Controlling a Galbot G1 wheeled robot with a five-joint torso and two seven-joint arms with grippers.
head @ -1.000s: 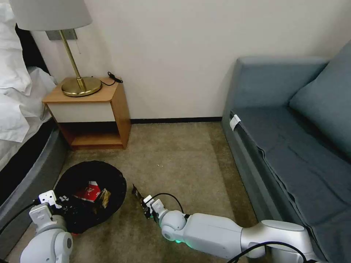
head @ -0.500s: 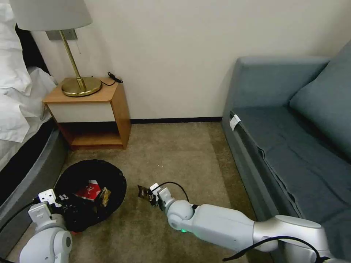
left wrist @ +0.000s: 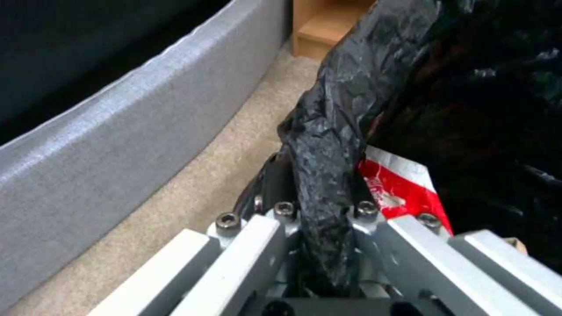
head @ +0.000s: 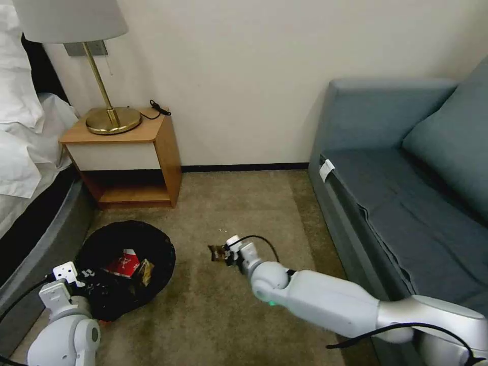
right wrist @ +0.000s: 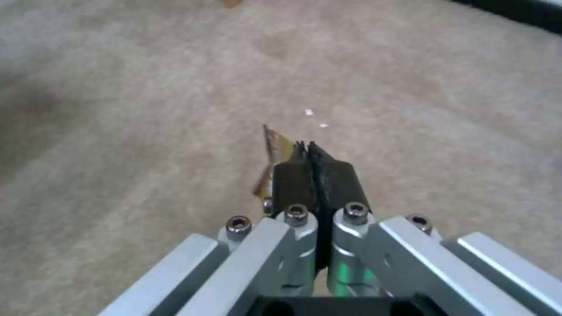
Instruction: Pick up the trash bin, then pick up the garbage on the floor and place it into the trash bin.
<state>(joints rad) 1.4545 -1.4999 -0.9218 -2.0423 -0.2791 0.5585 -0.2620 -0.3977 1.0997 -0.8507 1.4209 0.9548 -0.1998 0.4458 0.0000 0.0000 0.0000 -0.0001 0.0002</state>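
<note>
Holding the trash bin by its black-bagged rim at near left, the left gripper is clamped on that crinkled liner; a red-white packet and a gold-brown packet already lie inside. Farther out and to the right, the right gripper hangs above the carpet, its fingers pinched together on a thin gold-brown wrapper. To finish this step well, I judge the wrapper should be carried left until fully over the bin's mouth before release, since so light a piece could flutter wide.
</note>
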